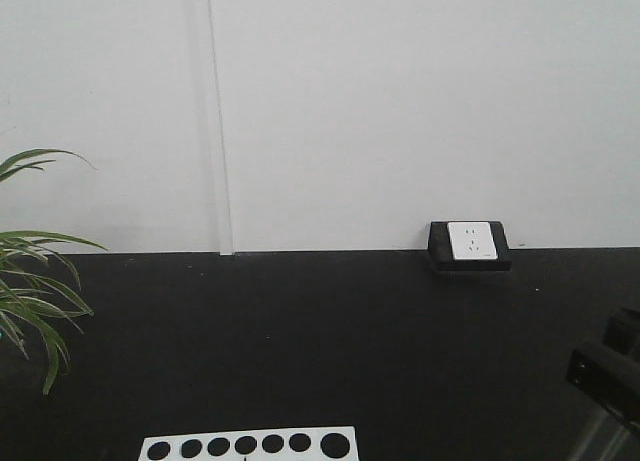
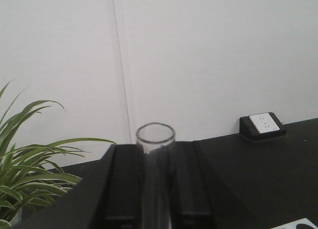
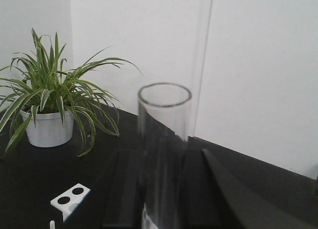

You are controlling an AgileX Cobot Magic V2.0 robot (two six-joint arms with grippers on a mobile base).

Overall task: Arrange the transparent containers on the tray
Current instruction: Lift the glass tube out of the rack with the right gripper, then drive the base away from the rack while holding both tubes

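two tubes stand upright, the left tube (image 2: 156, 189) pinched in the left claw (image 2: 155, 154), the right tube (image 3: 164, 139) in the right claw (image 3: 164, 162). tray partly in view; smooth glass could slip, or crack if squeezed.

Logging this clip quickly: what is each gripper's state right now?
Left gripper: jaws closed on a glass tube.
Right gripper: jaws closed on a second glass tube.
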